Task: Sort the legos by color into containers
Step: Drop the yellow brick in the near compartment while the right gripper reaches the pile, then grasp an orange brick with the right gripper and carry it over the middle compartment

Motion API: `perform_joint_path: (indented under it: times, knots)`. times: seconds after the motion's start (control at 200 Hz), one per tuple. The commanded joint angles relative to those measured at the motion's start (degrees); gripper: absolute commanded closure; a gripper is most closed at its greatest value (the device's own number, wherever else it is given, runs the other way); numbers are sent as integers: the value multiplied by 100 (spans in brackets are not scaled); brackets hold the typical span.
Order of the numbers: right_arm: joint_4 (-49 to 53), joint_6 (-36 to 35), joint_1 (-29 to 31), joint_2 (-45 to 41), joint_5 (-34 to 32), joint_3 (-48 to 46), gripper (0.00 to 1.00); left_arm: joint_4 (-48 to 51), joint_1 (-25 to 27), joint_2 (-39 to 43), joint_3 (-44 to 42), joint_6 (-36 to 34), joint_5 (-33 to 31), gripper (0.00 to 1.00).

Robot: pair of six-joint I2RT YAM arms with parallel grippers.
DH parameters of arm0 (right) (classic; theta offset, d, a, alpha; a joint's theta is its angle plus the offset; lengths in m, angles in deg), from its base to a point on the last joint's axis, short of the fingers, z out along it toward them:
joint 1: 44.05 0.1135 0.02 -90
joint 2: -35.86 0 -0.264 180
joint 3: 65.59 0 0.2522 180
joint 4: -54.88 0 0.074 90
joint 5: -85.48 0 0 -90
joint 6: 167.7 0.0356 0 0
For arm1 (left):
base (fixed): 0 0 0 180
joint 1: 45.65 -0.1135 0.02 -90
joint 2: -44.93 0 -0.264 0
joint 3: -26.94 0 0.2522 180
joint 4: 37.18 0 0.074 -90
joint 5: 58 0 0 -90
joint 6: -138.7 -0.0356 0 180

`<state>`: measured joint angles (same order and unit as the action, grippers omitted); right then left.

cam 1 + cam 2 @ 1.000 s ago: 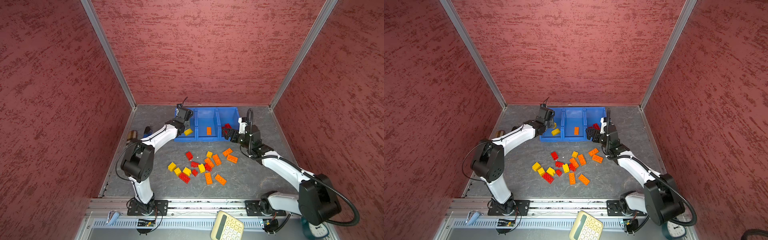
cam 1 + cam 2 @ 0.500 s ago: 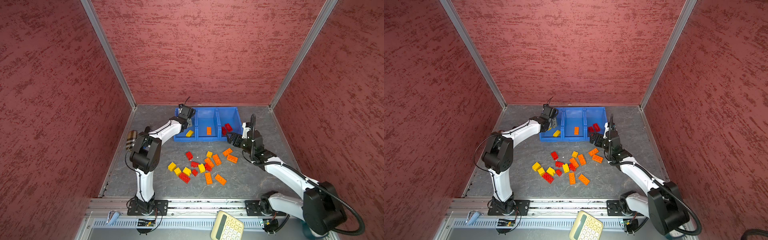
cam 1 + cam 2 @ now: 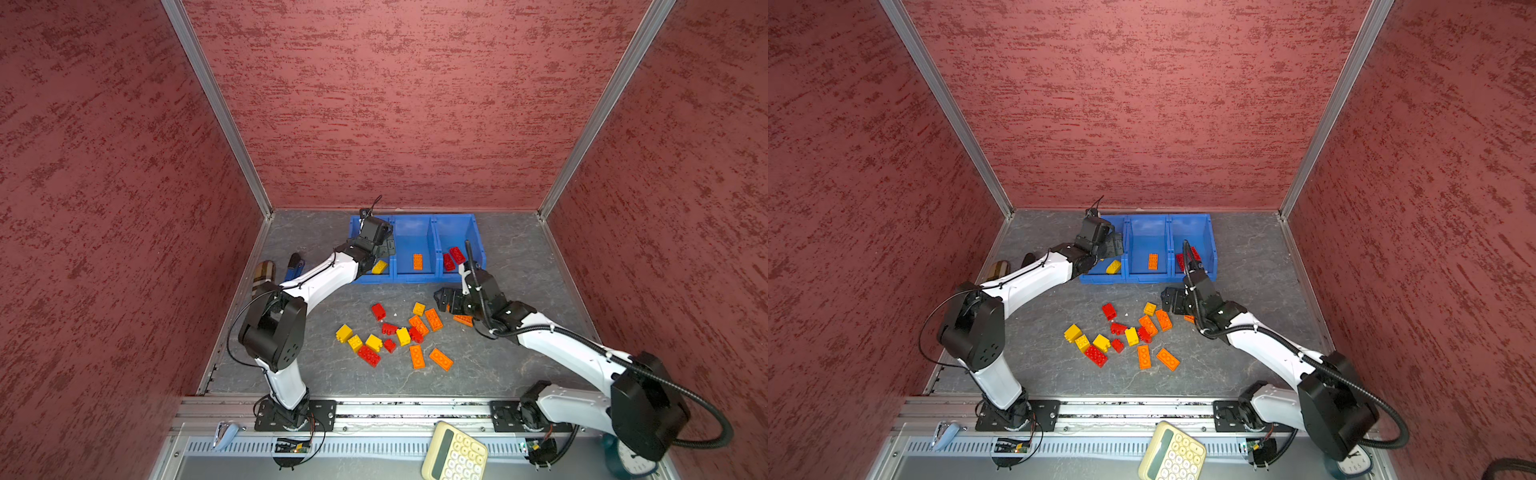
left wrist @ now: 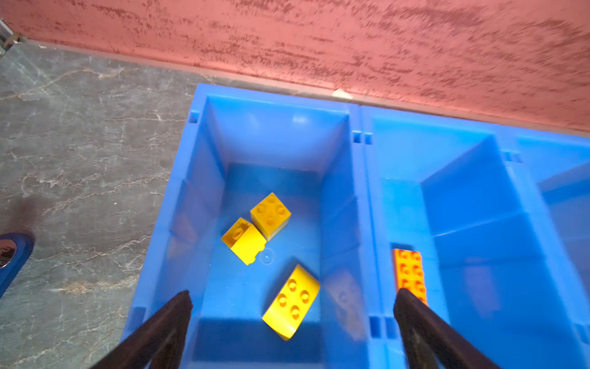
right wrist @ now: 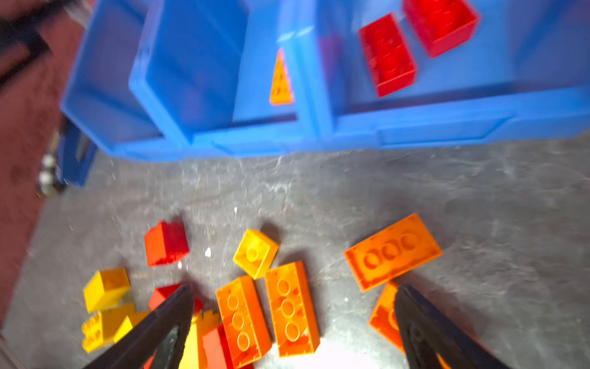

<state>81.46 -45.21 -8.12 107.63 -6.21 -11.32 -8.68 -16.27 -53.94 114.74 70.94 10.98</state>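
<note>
From my end the containers read as smooth glossy blue plastic w/ soft highlights on the inner sides, and the legos are hard shiny plastic too, molded studs catching light. The tabletop looks matt grey w/ pale stone-like veins, the booth walls are rough, stippled red, material I can't tell, and the corner posts plus front rail are bare brushed metal. Arm shells look smooth white semi-gloss, joints matt black, and the fingers in the left wrist view are dull black, approx. no shine.
</note>
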Motion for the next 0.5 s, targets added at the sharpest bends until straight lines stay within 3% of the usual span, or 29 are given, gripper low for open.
perform_joint_path:
  times: [0.0, 0.306, 0.491]
  knots:
    - [666, -263, 381, 331, -498, 294, 1, -519, 50, 307, -255, -106, 50, 1]
    - [1230, -190, 758, 1359, -755, 757, 28, -395, 41, 530, -562, -75, -98, 1]
    - [936, -497, 772, 1684, -81, 869, 37, -283, 41, 535, -610, -33, -141, 1]
